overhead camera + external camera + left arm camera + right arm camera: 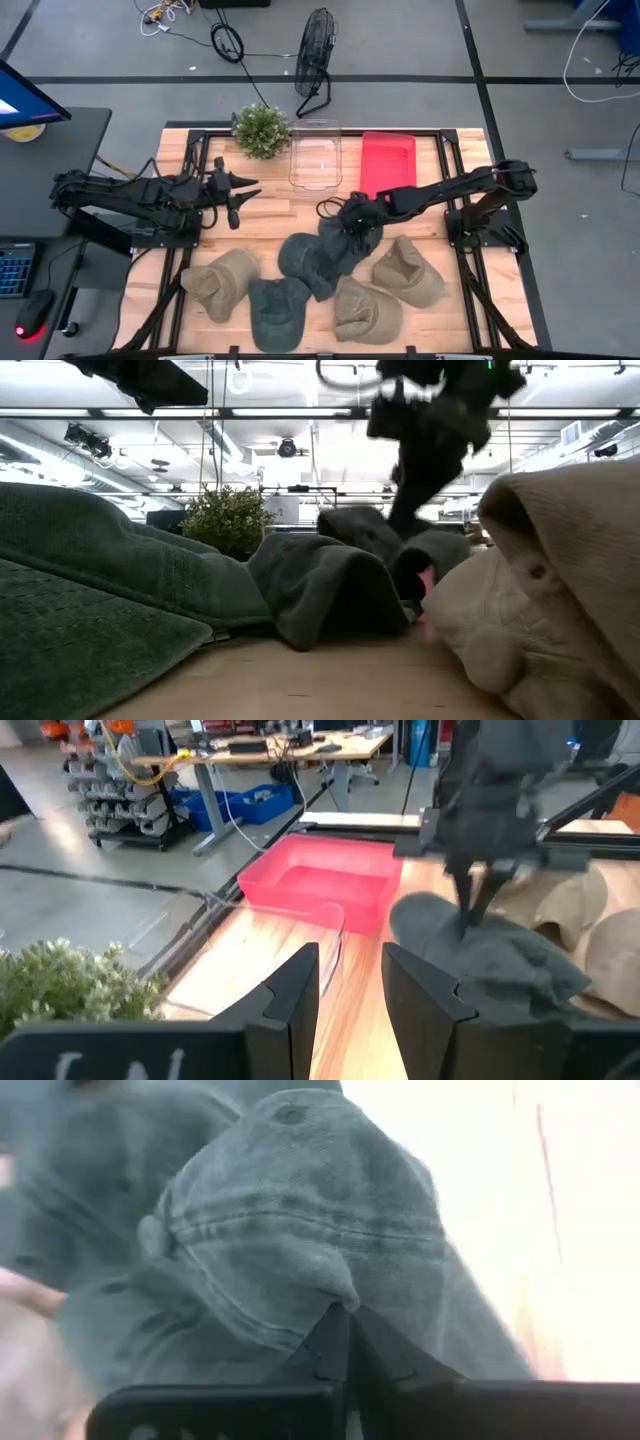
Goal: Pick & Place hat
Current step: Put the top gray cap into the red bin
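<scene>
Several hats lie on the near half of the wooden table: tan ones [220, 282] [365, 308] [407, 270], a dark green one [275, 310] and a dark grey one [303, 258]. Another dark grey hat [350, 242] lies partly over that one. My right gripper [350, 222] stands over it and is shut on its cloth. It also shows in the low view [425, 470] and the left wrist view [470, 905]. My left gripper [243, 195] is open and empty over bare wood at the left, level, pointing toward the table's right edge. My right gripper pinches a raised fold of the dark grey hat's crown [330, 1295] between its two shut fingers. The fingers come from above, pointing down [470, 910]. The crown's button [290, 1115] lies beyond the fingers. The hat's lower part still rests among the other hats [340, 575].
A clear bin [315, 155] and a red bin [388, 160] stand side by side at the far edge. A potted plant [262, 130] stands to their left. Bare wood lies between the bins and the hats.
</scene>
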`<state>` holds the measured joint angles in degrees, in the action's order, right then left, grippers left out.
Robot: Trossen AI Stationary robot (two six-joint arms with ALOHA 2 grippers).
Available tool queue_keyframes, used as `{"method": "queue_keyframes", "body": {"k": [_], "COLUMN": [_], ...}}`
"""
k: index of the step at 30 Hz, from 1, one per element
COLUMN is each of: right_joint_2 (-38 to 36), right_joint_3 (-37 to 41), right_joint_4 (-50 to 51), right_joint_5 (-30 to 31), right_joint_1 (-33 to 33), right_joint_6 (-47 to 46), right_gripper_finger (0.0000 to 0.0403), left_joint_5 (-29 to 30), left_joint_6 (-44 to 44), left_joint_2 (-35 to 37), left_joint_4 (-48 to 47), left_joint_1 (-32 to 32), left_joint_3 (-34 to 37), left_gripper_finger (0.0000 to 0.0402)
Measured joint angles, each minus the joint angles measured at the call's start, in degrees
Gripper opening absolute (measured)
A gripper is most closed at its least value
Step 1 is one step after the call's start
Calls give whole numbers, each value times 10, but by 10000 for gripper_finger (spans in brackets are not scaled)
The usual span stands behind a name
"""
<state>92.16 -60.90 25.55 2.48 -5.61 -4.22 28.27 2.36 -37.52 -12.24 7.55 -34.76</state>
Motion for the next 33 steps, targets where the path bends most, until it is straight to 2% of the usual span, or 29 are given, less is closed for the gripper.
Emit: {"method": "queue_keyframes", "body": {"k": [3, 6, 9, 15, 22, 27, 30, 33], "right_joint_2": [-13, -19, -19, -19, -20, -20, -22, -24], "right_joint_3": [-26, -53, -82, -169, -228, -229, -229, -229], "right_joint_4": [33, 85, 140, 311, 518, 630, 637, 626], "right_joint_5": [13, 52, 98, 223, 362, 367, 378, 377], "right_joint_1": [-8, -17, -25, -41, -35, 3, 40, 83], "right_joint_6": [16, 19, 19, 44, 180, 269, 298, 372], "right_gripper_finger": [3, 2, 1, 1, 0, 0, 0, 0], "left_joint_5": [0, 0, 0, 0, 0, 0, 0, 0], "left_joint_6": [8, 20, 30, 31, 31, 31, 31, 31], "left_joint_2": [0, 0, 0, 0, 0, 0, 0, 0], "left_joint_4": [-5, -10, -15, -20, -23, -23, -23, -23], "left_joint_1": [0, 0, 0, 0, 0, 0, 0, 0], "left_joint_3": [0, 0, 0, 0, 0, 0, 0, 0], "left_gripper_finger": [117, 117, 117, 117, 117, 117, 117, 117]}}
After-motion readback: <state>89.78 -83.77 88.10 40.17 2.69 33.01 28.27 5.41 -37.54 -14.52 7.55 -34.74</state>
